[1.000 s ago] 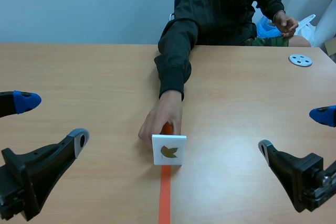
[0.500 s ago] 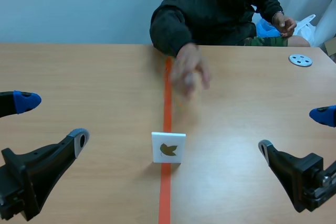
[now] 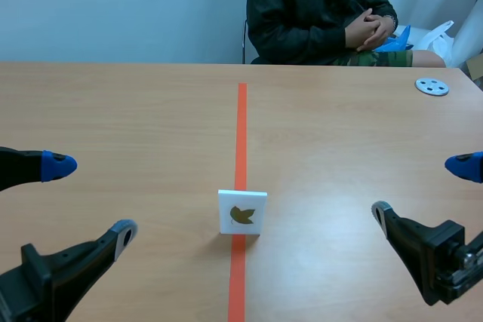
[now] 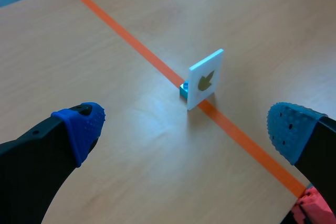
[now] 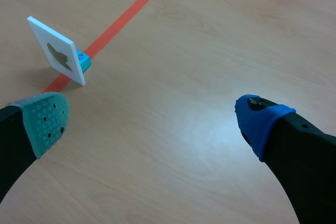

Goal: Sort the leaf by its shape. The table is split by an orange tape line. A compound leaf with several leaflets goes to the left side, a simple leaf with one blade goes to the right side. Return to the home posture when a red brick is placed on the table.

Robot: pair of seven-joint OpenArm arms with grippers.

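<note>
A wooden desk (image 3: 113, 111) runs back to a pale blue wall (image 3: 113, 5). Across its far edge sits 1 person (image 3: 309, 5) in a dark jacket and camouflage-print legwear. Near the desk's far right corner lies 1 flat grey disc (image 3: 432, 87) with small holes. Behind the desk, beside the person, are a blue item (image 3: 398, 38) and a white plastic bag (image 3: 441, 34).

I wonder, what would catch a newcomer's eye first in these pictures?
A white card with a leaf picture stands upright on the orange tape line. The left gripper and right gripper hover open on either side; a person sits opposite, hands clasped.
</note>
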